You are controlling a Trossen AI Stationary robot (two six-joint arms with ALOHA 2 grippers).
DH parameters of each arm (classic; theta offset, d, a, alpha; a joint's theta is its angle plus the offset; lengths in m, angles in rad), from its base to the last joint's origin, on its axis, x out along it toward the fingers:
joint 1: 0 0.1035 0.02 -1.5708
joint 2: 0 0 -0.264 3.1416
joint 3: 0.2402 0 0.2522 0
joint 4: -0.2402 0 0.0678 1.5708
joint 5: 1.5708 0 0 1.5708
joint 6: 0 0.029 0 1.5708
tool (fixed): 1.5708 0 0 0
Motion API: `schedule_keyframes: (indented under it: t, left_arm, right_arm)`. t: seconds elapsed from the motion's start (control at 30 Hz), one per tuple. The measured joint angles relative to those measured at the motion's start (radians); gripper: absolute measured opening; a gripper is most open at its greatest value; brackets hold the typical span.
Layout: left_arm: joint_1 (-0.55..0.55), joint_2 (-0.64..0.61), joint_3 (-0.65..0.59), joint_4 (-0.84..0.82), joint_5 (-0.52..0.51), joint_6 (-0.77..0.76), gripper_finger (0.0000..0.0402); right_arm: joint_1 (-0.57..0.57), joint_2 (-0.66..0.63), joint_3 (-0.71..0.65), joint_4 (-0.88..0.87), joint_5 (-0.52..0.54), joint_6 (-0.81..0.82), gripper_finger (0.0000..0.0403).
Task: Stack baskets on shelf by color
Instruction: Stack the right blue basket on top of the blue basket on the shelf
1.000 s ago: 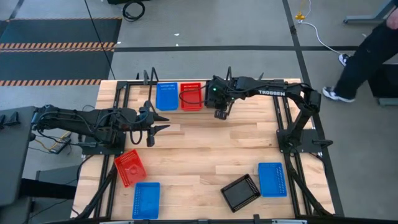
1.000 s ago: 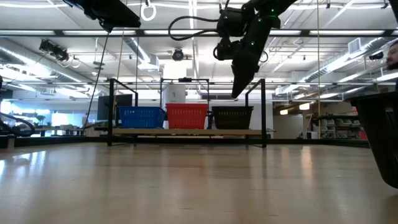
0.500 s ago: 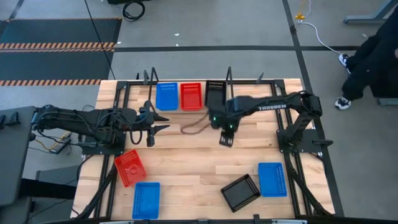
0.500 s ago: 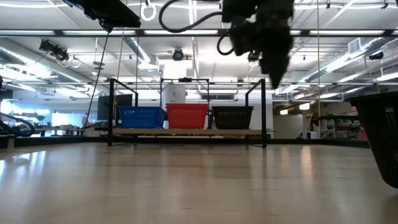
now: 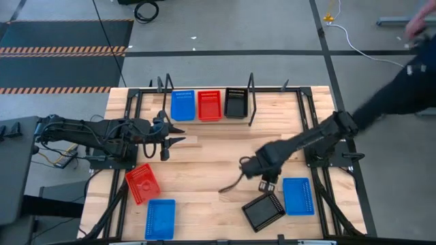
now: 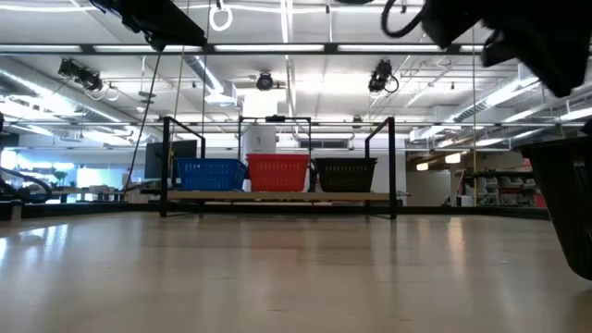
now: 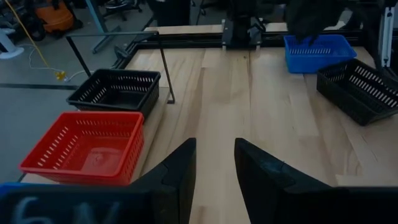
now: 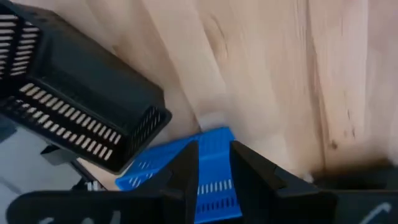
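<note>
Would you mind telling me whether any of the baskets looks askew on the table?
Yes: the loose black basket and red basket near the front edge sit rotated against the slats, unlike the squared baskets on the shelf.

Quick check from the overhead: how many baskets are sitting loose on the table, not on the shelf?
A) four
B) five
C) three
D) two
A: off the shelf lie a red basket, two blue baskets and a black basket.

Three blue baskets (image 5: 182,105), two red baskets (image 5: 210,104), two black baskets (image 5: 236,102), one shelf (image 5: 204,120), two arms (image 5: 88,133)
</note>
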Motion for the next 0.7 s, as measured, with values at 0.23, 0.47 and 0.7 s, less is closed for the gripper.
schedule_keyframes:
  t: [0.23, 0.47, 0.7]
  left_arm:
    - [0.0, 0.0, 0.0, 0.001, 0.0, 0.0, 0.0117]
    - [0.0, 0.0, 0.0, 0.001, 0.0, -0.006, 0.0117]
    - [0.0, 0.0, 0.0, 0.004, 0.0, -0.014, 0.0117]
  right_arm:
    - [0.159, -0.019, 0.0, -0.076, 0.049, 0.283, 0.0096]
    - [0.336, -0.041, 0.0, 0.027, 0.051, 0.469, 0.0096]
    - [0.494, -0.031, 0.0, 0.168, 0.067, 0.516, 0.0098]
